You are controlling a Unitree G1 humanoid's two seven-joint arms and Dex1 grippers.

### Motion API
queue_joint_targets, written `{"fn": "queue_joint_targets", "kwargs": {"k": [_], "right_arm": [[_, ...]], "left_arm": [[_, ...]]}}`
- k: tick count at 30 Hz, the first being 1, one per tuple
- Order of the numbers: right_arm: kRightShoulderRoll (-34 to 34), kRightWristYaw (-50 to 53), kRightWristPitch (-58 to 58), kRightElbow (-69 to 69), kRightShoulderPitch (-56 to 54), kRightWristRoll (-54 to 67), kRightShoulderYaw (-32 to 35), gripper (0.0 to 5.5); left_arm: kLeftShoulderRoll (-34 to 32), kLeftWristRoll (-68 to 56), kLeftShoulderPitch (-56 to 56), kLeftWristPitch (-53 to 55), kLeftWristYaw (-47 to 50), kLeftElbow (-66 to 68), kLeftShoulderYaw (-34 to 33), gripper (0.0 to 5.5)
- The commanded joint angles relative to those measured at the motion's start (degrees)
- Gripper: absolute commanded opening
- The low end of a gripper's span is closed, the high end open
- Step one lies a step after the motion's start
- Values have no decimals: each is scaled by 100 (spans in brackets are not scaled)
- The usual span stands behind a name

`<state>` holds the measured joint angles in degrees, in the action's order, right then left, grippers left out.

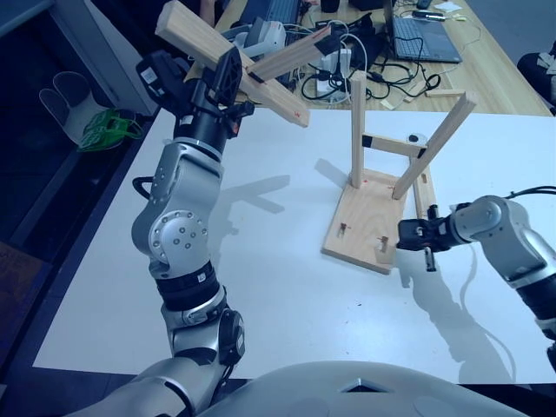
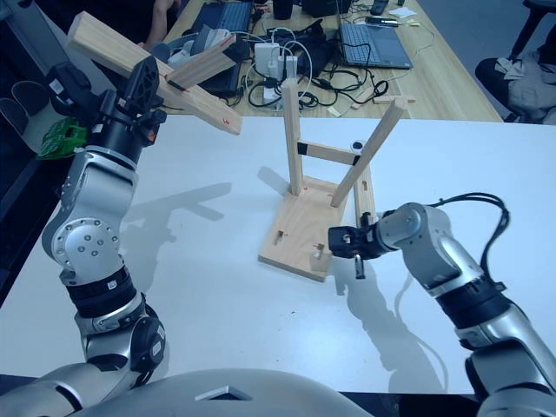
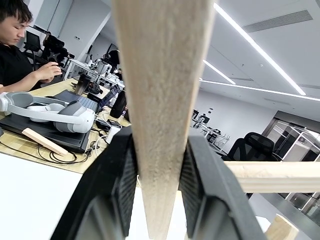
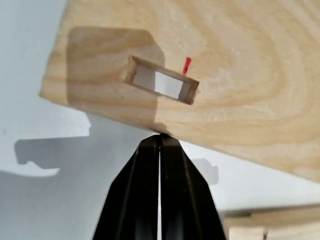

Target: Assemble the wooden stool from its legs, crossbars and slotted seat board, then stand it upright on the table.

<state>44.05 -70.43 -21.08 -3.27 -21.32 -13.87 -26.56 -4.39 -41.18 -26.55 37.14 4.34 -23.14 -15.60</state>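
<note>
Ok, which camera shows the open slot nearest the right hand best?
The right wrist view: the slot appears close up, cut through the seat board, just beyond the shut right hand. The eye views show it as a small notch near the board's edge.

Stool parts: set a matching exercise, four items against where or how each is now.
1. board
2. standing legs
3. other leg with a crossbar
4. right end effector

A. gripped in the left end effector, raised
B. shut, at the board's edge
C. flat on the table
D. upright in the board

Pairs: 1-C, 2-D, 3-A, 4-B
</note>
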Motion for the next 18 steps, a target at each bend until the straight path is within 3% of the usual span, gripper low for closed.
{"fn": "queue_joint_targets", "kwargs": {"k": [1, 7, 14, 18], "right_arm": [[-510, 358, -130, 277, -251, -108, -152, 0], [-702, 666, -358, 136, -122, 163, 204, 0], [-588, 850, -2073, -1099, 992, 2050, 2516, 0], [-747, 1154, -2867, -1788, 1606, 2839, 3172, 0]], "left_arm": [[-305, -96, -98, 185, -202, 74, 7, 103], [-1266, -549, 363, 994, -1544, 112, 322, 103], [-1763, -51, 1034, 816, -2503, 86, 1060, 103], [-1724, 700, 881, 326, -2608, 514, 1504, 103]]}}
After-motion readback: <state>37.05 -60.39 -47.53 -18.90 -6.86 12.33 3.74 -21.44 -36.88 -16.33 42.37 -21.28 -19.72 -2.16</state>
